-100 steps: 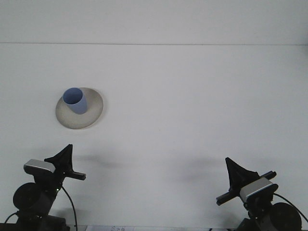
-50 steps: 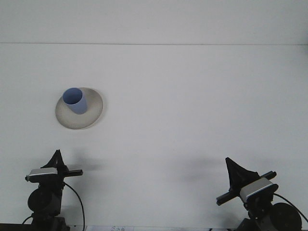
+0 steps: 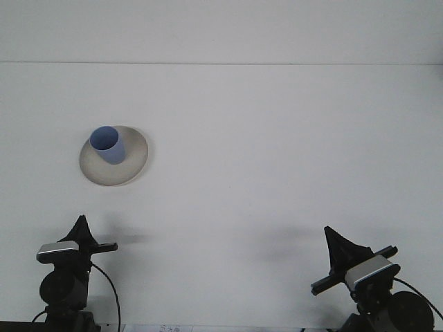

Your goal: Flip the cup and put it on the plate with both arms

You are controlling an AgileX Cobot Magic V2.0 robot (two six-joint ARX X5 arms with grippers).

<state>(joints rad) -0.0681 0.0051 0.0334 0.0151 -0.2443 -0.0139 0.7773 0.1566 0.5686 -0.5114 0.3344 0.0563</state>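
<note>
A light blue cup (image 3: 109, 144) stands mouth-up on the round cream plate (image 3: 131, 164) at the left of the white table. My left gripper (image 3: 82, 221) is low at the bottom left, well in front of the plate, shut and holding nothing. My right gripper (image 3: 329, 232) sits at the bottom right, far from the cup, also shut and holding nothing. Neither gripper touches the cup or the plate.
The white table (image 3: 277, 152) runs back to a white wall, meeting it along a faint line near the top. Black cables hang beside both arm bases at the lower edge.
Over the last second my left gripper drew back, lowered and turned to point away from me. It has barely moved in the last half second. The right arm, cup and plate stayed still.
</note>
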